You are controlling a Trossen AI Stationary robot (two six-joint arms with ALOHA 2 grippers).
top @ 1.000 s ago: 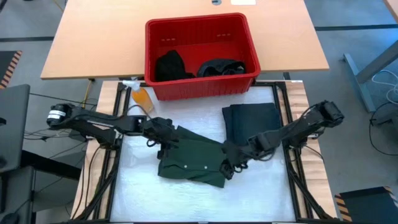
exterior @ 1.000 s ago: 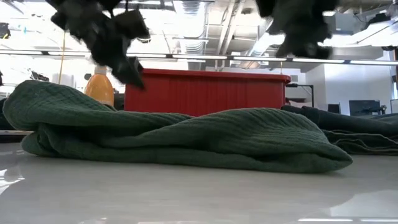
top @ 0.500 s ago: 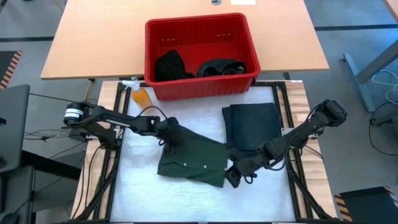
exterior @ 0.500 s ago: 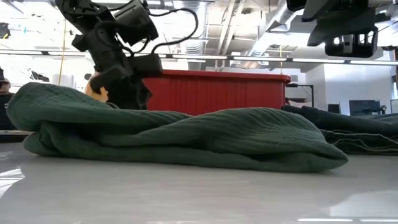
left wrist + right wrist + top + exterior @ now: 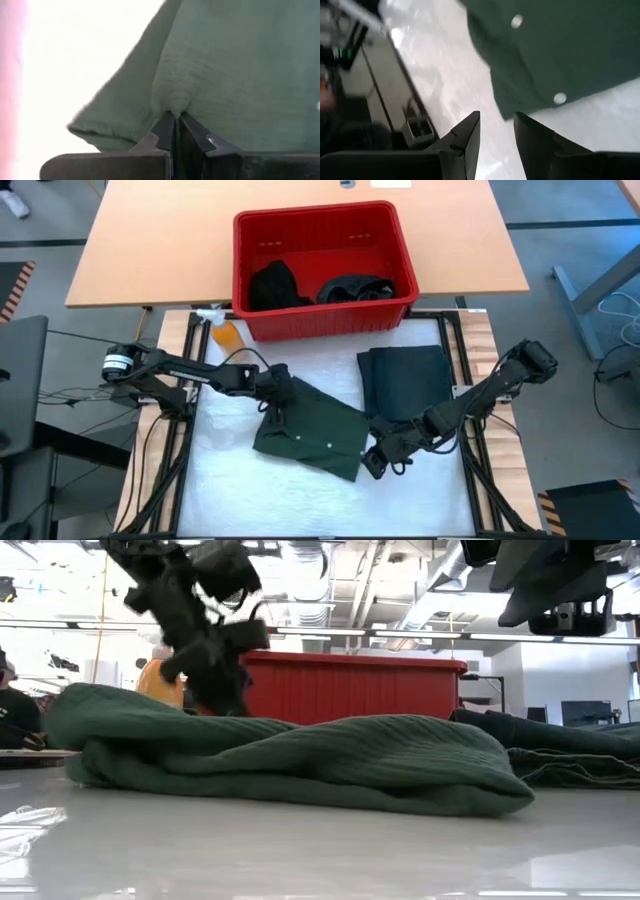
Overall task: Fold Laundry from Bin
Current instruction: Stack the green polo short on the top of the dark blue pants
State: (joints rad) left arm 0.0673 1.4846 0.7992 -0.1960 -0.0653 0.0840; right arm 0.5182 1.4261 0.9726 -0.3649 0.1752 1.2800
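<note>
White table [image 5: 230,480] beneath ceiling lights [image 5: 330,632].

Bare table [image 5: 230,480] open before the green garment [image 5: 315,435].

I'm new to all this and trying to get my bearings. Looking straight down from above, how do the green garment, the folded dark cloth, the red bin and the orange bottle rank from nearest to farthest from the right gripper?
From the right gripper:
1. Green garment, just beside it, toward the left arm.
2. Folded dark cloth, behind it on the right side.
3. Red bin, at the table's back.
4. Orange bottle, back left corner.
</note>
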